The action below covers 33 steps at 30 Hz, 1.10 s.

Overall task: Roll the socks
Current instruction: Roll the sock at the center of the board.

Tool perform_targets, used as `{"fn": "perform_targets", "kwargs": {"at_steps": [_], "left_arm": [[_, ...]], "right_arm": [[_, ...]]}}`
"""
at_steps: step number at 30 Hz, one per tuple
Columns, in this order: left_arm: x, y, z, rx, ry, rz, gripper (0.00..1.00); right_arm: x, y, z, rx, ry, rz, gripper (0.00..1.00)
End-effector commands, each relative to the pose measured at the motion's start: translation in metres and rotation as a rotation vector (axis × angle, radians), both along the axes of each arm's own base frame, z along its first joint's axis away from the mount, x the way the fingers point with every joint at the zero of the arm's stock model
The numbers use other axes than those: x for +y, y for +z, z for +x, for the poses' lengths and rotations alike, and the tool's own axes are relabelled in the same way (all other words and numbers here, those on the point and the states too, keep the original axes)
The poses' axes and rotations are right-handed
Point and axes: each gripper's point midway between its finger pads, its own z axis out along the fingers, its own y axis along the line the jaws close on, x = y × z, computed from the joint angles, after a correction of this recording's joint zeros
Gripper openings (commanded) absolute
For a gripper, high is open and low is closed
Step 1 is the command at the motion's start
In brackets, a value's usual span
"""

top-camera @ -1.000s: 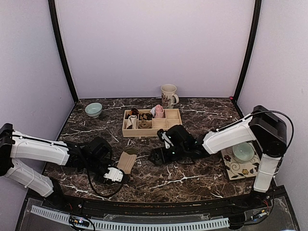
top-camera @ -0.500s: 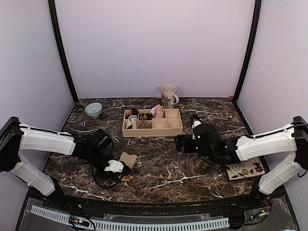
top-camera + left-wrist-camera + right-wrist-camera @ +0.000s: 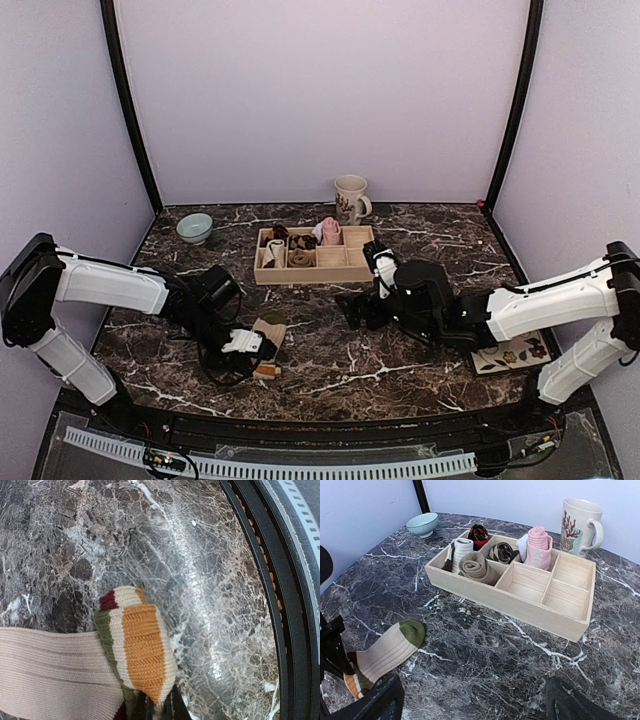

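The tan sock (image 3: 268, 330) lies on the marble table with its green toe (image 3: 412, 631) pointing to the tray. It also shows in the right wrist view (image 3: 385, 655). My left gripper (image 3: 254, 350) is shut on the sock's striped cuff (image 3: 142, 645), pinched at the bottom of the left wrist view (image 3: 156, 707). The cuff end is bent over beside the ribbed tan leg (image 3: 50, 675). My right gripper (image 3: 356, 307) is open and empty, well above the table right of the sock, with its fingers (image 3: 375, 705) wide apart. A pink sock (image 3: 538, 547) stands rolled in a tray compartment.
The wooden tray (image 3: 316, 270) at the back holds several small rolled bundles (image 3: 475, 566). A mug (image 3: 350, 198) stands behind it and a pale green bowl (image 3: 194, 227) at the back left. A floral mat (image 3: 510, 352) lies at the right, partly under my right arm.
My right gripper has drawn back from the sock to the right, then come partway left again. My left gripper has turned in place, bending the cuff end over.
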Motion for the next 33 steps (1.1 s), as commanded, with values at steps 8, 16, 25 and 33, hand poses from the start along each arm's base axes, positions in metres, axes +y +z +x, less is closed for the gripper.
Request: {"fn": "perform_targets", "kwargs": {"at_steps": [8,16,25,33], "left_arm": [[0.038,-0.024,-0.041,0.17,0.026,0.165,0.0],[0.042,-0.032,-0.046,0.204,0.022,0.186,0.0],[0.04,-0.032,-0.038,0.182,0.048,0.197,0.0],[0.045,-0.031,-0.044,0.19,0.057,0.202,0.0]], "right_arm": [[0.022,0.045,-0.004,0.016,0.05,0.109,0.81],[0.04,0.052,-0.004,0.066,0.107,0.252,0.73],[0.115,0.007,-0.005,0.169,0.315,0.222,0.58],[0.151,-0.021,-0.002,0.276,0.441,0.308,0.39]]}}
